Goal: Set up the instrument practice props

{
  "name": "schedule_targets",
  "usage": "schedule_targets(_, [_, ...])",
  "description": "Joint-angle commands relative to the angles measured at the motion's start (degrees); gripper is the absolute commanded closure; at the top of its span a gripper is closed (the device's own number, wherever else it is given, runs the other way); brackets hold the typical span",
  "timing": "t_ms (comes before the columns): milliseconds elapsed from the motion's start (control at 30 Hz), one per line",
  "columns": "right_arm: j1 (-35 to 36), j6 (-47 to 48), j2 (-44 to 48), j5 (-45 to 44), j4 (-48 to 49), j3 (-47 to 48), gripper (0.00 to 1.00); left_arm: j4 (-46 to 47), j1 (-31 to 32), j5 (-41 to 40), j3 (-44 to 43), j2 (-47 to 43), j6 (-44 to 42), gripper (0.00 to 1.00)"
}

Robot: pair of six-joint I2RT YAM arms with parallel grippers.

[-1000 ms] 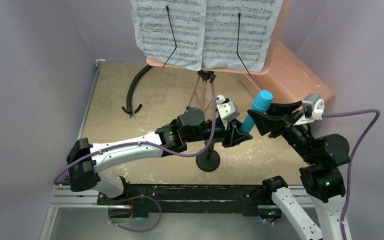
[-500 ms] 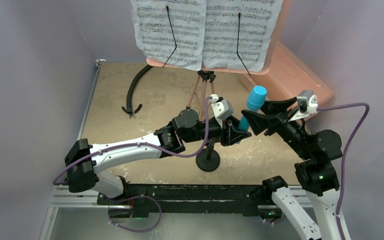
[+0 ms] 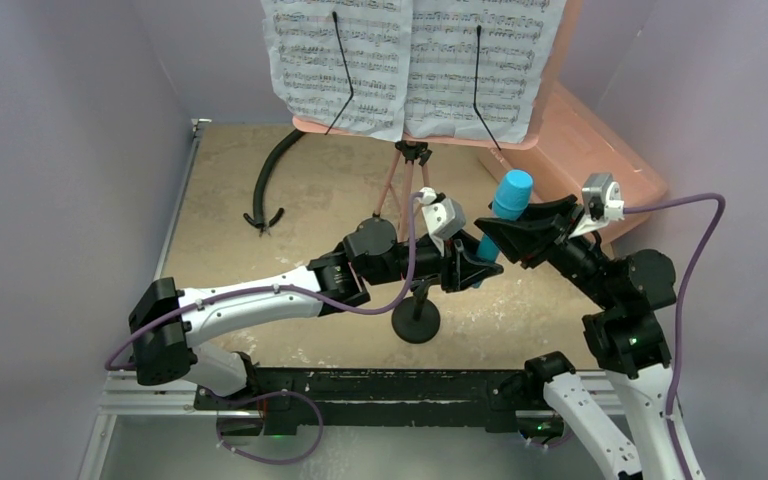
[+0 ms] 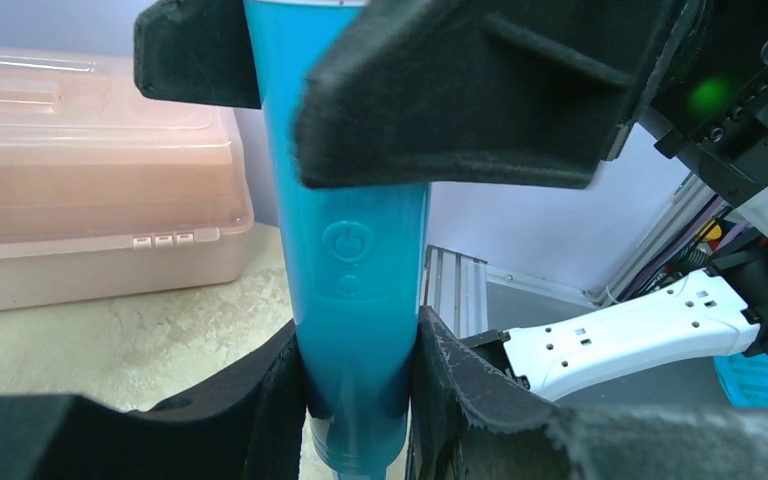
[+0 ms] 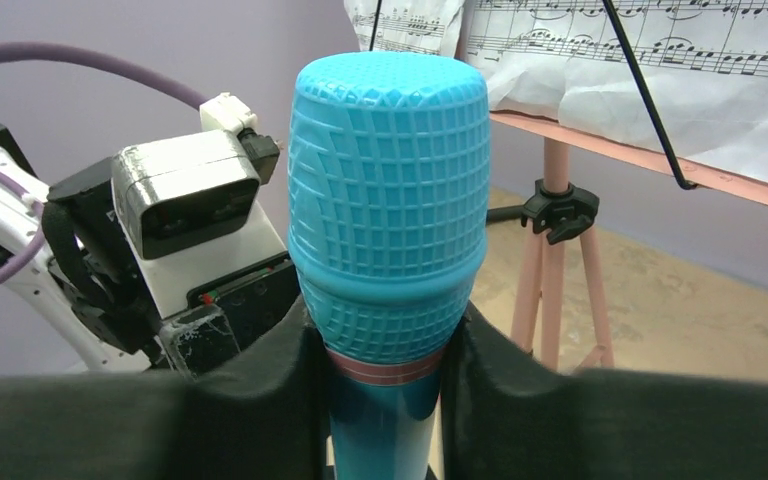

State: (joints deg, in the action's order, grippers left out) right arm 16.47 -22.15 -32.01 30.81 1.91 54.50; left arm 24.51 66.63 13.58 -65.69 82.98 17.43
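From above, the blue toy microphone (image 3: pixel 510 195) was held tilted over the desk (image 3: pixel 260 250), between both arms and near the small black mic stand (image 3: pixel 416 322).

In the left wrist view, the left pincer (image 4: pixel 360 392) clamped its lower handle.

In the right wrist view, the right pincer (image 5: pixel 385 375) was closed just under the head.

This looked like a handover. Next, one pincer must let go so the other can seat the microphone in the stand.

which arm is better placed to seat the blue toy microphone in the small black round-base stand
Probably right: the right hand grips the blue toy microphone just under its head; the left hand clamps the lower handle that must enter the small black round-base stand.
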Motion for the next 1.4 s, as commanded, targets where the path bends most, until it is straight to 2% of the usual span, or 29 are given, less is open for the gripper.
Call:
schedule_targets(0, [0.0,-0.6,-0.7,0.1,3.5,0.4,1.0,2.2,-0.1,0.9,-1.0,-2.5,-0.5,1.0])
schedule_targets(33, [0.0,-0.1,-0.7,-0.3,3.0,0.6,1.0,2.1,-0.1,0.6,-0.9,-2.6,-0.9,0.98])
schedule_targets(167, [0.0,4.5,-0.1,-1.2,1.1,1.1,1.0,1.7,-0.1,-0.9,-0.5,-3.2,-2.7,0.62])
schedule_targets(267, [0.0,5.9,1.1,-3.6,0.4,0.3,1.0,1.4,-0.2,-1.9,-0.3,-3.4,-3.4,0.4])
schedule_targets(333, [0.1,6.8,2.1,-4.3,0.1,-0.5,1.0,1.3,-0.5,-2.6,-0.5,-3.5,-3.4,0.29])
schedule_targets(433, [0.0,7.9,3.2,-5.3,-0.8,-1.8,1.0,1.3,-1.4,-3.3,-0.6,-3.6,-2.8,0.19])
schedule_targets(700, [0.0,9.9,6.4,-5.1,-1.6,-6.0,1.0,4.9,-9.0,1.0,2.4,-4.4,5.0,0.15])
schedule_targets(967, [0.0,11.4,8.5,-4.8,-0.1,-8.9,1.0,4.6,-13.3,0.9,9.3,-9.6,7.5,0.12])
schedule_targets(1200, [0.0,10.3,8.3,-3.8,1.9,-10.1,1.0,2.8,-15.7,-1.7,19.3,-18.8,9.5,0.13])
schedule_targets(1367, [-0.1,9.9,8.0,-2.9,3.5,-11.2,1.0,0.3,-16.3,-5.7,26.3,-28.6,9.3,0.13])
